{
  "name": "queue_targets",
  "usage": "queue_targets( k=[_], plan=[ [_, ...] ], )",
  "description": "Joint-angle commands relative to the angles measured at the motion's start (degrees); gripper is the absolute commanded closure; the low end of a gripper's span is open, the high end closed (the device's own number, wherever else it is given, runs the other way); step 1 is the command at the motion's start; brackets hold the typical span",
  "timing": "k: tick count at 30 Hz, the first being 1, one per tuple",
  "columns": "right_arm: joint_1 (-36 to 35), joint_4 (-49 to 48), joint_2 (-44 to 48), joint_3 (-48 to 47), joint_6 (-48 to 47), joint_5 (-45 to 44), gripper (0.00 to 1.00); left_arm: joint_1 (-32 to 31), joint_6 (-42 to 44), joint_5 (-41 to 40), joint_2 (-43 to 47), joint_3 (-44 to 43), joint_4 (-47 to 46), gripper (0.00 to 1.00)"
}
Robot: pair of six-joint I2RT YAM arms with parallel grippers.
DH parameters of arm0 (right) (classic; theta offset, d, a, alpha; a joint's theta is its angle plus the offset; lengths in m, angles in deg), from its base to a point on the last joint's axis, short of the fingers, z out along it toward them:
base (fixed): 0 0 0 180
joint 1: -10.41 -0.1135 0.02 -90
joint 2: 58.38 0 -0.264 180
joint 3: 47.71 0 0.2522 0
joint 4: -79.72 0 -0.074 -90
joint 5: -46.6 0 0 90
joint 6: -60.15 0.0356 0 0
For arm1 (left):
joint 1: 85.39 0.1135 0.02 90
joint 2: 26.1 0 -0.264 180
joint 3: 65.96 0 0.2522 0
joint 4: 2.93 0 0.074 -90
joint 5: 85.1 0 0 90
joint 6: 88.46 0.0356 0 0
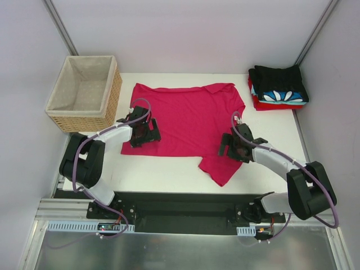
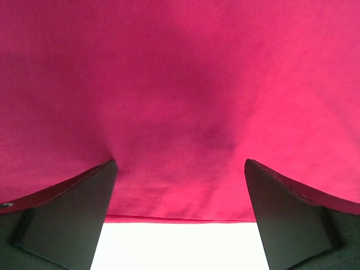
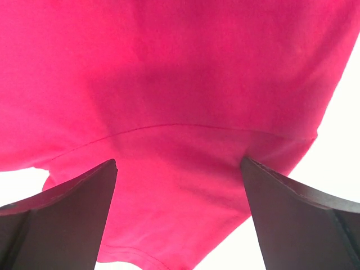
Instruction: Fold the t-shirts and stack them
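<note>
Crimson-pink tee (image 1: 188, 121) flat under spread left hand (image 1: 146, 132) and right hand (image 1: 233, 147)

I see the spread shirt (image 1: 185, 121) lying flat in the middle of the table (image 1: 163, 171), the basket (image 1: 115, 93) at the far left beside it, and the folded stack (image 1: 278, 87) in the far right corner. My left pincer (image 1: 149, 134) is over the shirt's left edge, my right pincer (image 1: 228, 147) over its near right sleeve
</note>
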Motion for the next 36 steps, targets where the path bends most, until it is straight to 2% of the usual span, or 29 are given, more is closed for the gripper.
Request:
queue_targets(
  k=[1,11,22,27,31,35,36],
  plan=[
    [0.4,1.2,3.0,2.4,0.7,-0.7,0.04,0.2,-2.2,-0.2,1.7,3.1,-0.5,0.01],
    [0.4,2.8,10.4,10.2,2.6,0.3,0.03,-3.3,-3.2,2.2,6.3,6.6,-0.8,0.01],
    [0.3,12.3,23.7,13.8,4.9,-1.4,0.03,-17.9,-9.9,1.0,8.8,5.3,-0.4,0.01],
    [0.3,16.5,30.5,14.4,6.1,-1.8,0.03,-20.5,-11.6,-1.1,9.7,4.2,0.4,0.01],
    [0.3,18.4,31.5,11.5,5.3,-4.5,0.03,-21.4,-11.4,-2.4,13.1,2.2,2.7,0.01],
    [0.4,17.4,28.7,2.0,1.4,-8.6,0.03,-21.3,-6.9,-6.9,15.9,-6.2,7.9,0.01],
    [0.6,16.3,27.3,-2.9,-0.6,-8.7,0.04,-21.3,-5.8,-8.0,15.9,-8.1,9.4,0.01]
  ],
)
